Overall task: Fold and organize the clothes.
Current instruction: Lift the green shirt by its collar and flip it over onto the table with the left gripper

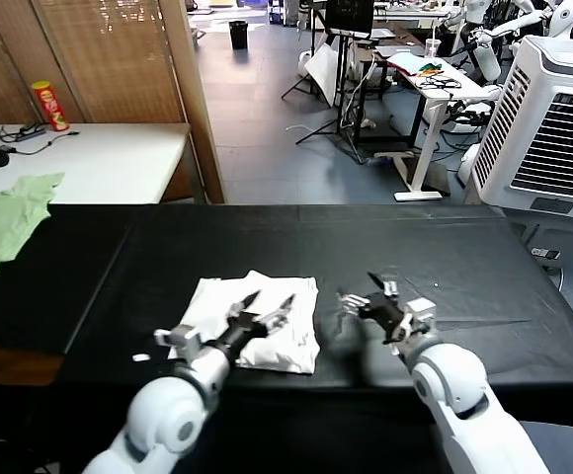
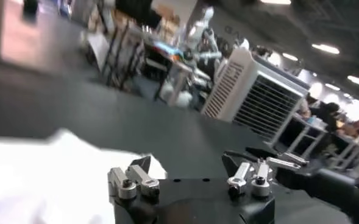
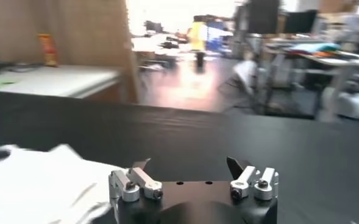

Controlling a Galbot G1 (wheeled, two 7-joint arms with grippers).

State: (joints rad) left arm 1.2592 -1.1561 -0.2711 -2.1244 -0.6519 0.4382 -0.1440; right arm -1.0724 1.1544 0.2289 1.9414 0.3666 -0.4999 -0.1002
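Observation:
The clothes are one white T-shirt (image 1: pixel 257 331), lying folded into a rough rectangle on the black table (image 1: pixel 445 247), near the front edge. My left gripper (image 1: pixel 270 299) hovers well above the shirt's right half, jaws wide open and holding nothing. In the left wrist view the shirt (image 2: pixel 45 176) lies beside and partly beneath that gripper (image 2: pixel 188 159). My right gripper (image 1: pixel 358 288) stands open above bare table just right of the shirt, apart from it. The right wrist view has the shirt (image 3: pixel 39 182) off to one side of the empty right gripper (image 3: pixel 188 163).
A pale green garment (image 1: pixel 5 222) hangs over the table's far left corner. Behind it is a white side table (image 1: pixel 99 158) with a red can (image 1: pixel 49 106) and cables. A large white air cooler (image 1: pixel 553 128) stands beyond the table's right end.

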